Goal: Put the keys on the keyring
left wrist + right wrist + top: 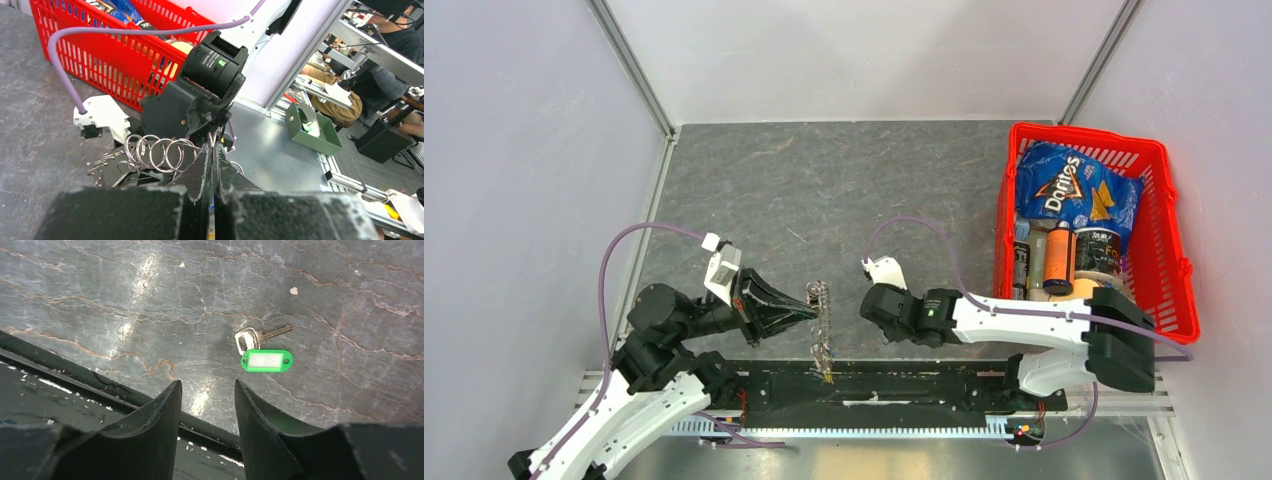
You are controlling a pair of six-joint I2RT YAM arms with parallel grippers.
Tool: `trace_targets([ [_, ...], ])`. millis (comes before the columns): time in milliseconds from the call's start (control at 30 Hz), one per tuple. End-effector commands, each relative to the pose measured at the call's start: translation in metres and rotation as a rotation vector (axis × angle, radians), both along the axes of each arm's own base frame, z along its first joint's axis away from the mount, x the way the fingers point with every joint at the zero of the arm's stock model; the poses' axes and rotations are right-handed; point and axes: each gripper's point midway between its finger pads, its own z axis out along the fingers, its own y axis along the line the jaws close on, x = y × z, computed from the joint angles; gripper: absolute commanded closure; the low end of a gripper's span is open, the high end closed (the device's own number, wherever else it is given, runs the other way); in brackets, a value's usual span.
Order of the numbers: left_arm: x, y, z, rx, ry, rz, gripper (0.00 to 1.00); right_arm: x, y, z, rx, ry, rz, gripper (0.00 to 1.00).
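The keyring (pixel 155 152) is a bunch of silver split rings with dark grey metal pieces fanned out to their left. My left gripper (pixel 214 145) is shut on one thin ring of it and holds it above the table (pixel 821 295). A silver key (pixel 260 335) with a bright green tag (pixel 266 361) lies flat on the grey table, just beyond my right gripper (pixel 207 383). That gripper is open, tilted down, with nothing between its fingers. From above, the right gripper (pixel 866 305) faces the left gripper (pixel 812 300) across a short gap.
A red basket (pixel 1169 250) with a chip bag and bottles stands at the right. A black rail (pixel 904 385) runs along the table's near edge, close below the key. Grey walls close in the left and right sides.
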Motion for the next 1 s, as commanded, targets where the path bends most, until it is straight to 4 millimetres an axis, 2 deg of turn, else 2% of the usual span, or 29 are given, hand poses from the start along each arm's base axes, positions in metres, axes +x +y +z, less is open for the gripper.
trace_targets([
  [0,0.001,0.007,0.01,-0.016,-0.079,0.036,0.98,0.003,0.013,-0.016,0.016,0.016,0.011,0.51],
  [233,-0.002,0.008,0.008,-0.011,-0.08,0.028,0.98,0.017,0.001,-0.035,-0.052,0.006,-0.061,0.57],
  [567,0.0,0.007,0.005,0.002,-0.083,0.034,0.98,0.033,-0.01,-0.03,-0.082,-0.052,-0.114,0.58],
  [967,0.004,0.002,0.002,0.014,-0.072,0.029,0.98,0.027,-0.027,-0.042,-0.1,0.004,-0.128,0.64],
])
